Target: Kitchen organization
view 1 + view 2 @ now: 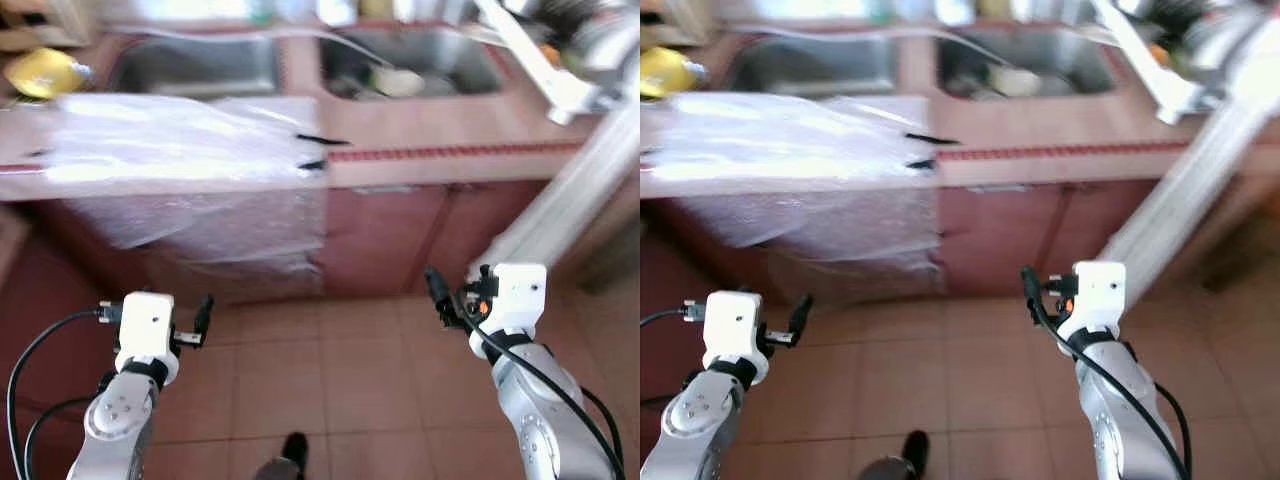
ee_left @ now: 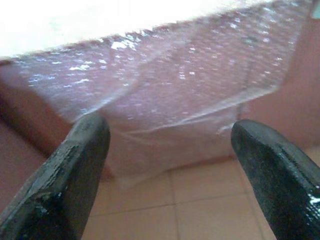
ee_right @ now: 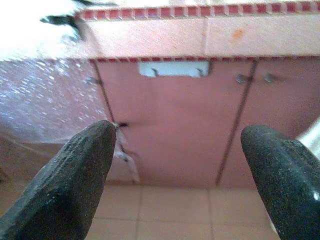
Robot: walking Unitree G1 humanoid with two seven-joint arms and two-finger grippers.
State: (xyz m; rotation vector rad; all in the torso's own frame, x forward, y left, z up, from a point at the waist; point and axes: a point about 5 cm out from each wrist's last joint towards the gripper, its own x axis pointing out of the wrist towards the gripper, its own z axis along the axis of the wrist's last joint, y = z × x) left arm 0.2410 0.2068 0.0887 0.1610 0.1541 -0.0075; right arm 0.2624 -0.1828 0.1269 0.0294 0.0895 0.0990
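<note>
So the main thing here is a big sheet of bubble wrap (image 1: 185, 150) spread over the pink countertop (image 1: 440, 135) at about 11 o'clock in the head views, with the front half of it drooping down over the cabinet face below. Two black clips or marks (image 1: 318, 140) sit at its right edge, right on the counter lip.

Behind it there's a double sink (image 1: 300, 62), a pale dish-like thing (image 1: 397, 80) lying in the right basin. Something yellow (image 1: 42, 72) sits on the counter at 10 o'clock, too blurry to name. Reddish cabinet doors (image 3: 175, 125) run under the counter, with a small white handle plate (image 3: 173, 68) up top. Tiled floor (image 1: 330, 370) underneath.

Left gripper (image 2: 170, 165) hangs low at 8 o'clock, fingers spread wide with nothing between them, pointing at the hanging bubble wrap. Right gripper (image 3: 180, 170) is at 4 o'clock, also spread wide and empty, facing the cabinet doors. Both are well short of the counter.
</note>
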